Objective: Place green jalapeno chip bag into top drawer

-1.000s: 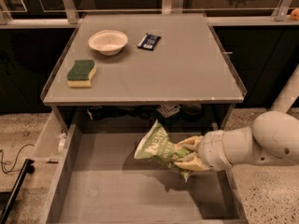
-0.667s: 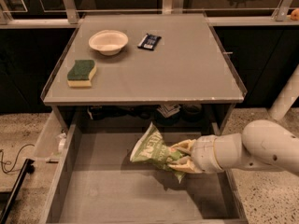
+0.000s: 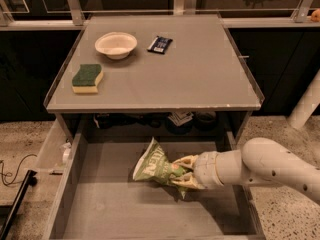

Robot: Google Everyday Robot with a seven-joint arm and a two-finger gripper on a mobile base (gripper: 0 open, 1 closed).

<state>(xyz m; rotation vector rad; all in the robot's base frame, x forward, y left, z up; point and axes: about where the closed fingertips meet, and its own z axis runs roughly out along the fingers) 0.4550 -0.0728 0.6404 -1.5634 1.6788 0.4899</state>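
While low over top drawer (image 3: 115, 204) | tool (image 3: 183, 177) clamped on green jalapeno chip bag (image 3: 154, 166)

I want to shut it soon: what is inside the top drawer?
The chip bag, gripped by the hand, sits within the drawer; otherwise only grey floor shows. Floor beneath bag and arm is hidden.

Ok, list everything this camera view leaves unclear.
- The gripper, over the top drawer, is shut on the green jalapeno chip bag: its fingers hide the bag's right end.
- Whether the bag touches the drawer floor: one overhead view cannot tell.
- Items under the tabletop: in shadow, unidentifiable.
- Drawer's front: cut off by the bottom edge.
- Dark-blue wrapper: print too small.
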